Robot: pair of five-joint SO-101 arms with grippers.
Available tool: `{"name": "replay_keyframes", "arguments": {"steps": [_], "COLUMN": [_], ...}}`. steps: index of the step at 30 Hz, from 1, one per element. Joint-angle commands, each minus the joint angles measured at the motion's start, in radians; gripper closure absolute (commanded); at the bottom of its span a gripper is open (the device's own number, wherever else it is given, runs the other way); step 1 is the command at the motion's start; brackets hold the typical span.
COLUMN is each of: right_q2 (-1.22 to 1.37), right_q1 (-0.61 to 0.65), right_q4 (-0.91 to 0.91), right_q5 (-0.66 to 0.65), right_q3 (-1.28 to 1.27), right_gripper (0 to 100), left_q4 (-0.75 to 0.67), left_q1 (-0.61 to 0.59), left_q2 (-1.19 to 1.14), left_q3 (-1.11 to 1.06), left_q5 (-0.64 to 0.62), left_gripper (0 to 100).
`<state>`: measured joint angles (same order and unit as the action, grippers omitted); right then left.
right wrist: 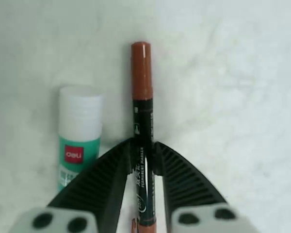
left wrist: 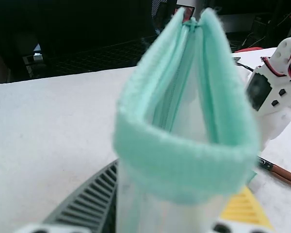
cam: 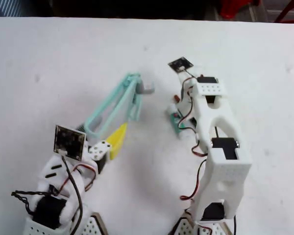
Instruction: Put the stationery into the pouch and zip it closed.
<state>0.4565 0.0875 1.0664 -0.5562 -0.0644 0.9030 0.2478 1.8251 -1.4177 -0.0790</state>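
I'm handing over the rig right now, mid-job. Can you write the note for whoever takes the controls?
Left gripper: jaws shut on the mint pouch, whose mouth gapes open.
Right gripper: jaws shut on the brown marker, low at the table. The glue stick lies beside the marker.
Done: both grasps made; nothing seen inside the pouch.
Left: put the marker in, then the glue stick, then zip closed.
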Motion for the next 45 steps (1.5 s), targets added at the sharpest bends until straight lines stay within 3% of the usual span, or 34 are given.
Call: {"name": "replay_keyframes", "arguments": {"steps": [1, 10, 21, 27, 37, 45], "right_q2": [-0.004, -0.005, -0.102, -0.200, -0.478, -0.780], "right_q1": [0.005, 0.015, 0.068, 0.131, 0.142, 0.166], "right_q4": [0.018, 0.019, 0.510, 0.651, 0.654, 0.615], "right_q5": [0.000, -0.002, 0.000, 0.000, 0.005, 0.146], "right_q3": [-0.002, 0.052, 0.528, 0.703, 0.657, 0.459], "right_gripper": [98.1, 98.1, 98.1, 98.1, 98.1, 98.1], "left_q4": [0.003, 0.003, 0.005, 0.005, 0.005, 0.005], "left_q1": [0.018, 0.024, 0.024, 0.024, 0.024, 0.024], "left_q2": [-0.008, -0.008, -0.008, -0.008, -0.008, -0.008], "left_q3": [0.005, 0.005, 0.005, 0.005, 0.005, 0.005], "left_q5": [-0.006, -0.008, -0.006, -0.006, -0.006, -0.006], "left_gripper": [76, 76, 76, 76, 76, 76]}}
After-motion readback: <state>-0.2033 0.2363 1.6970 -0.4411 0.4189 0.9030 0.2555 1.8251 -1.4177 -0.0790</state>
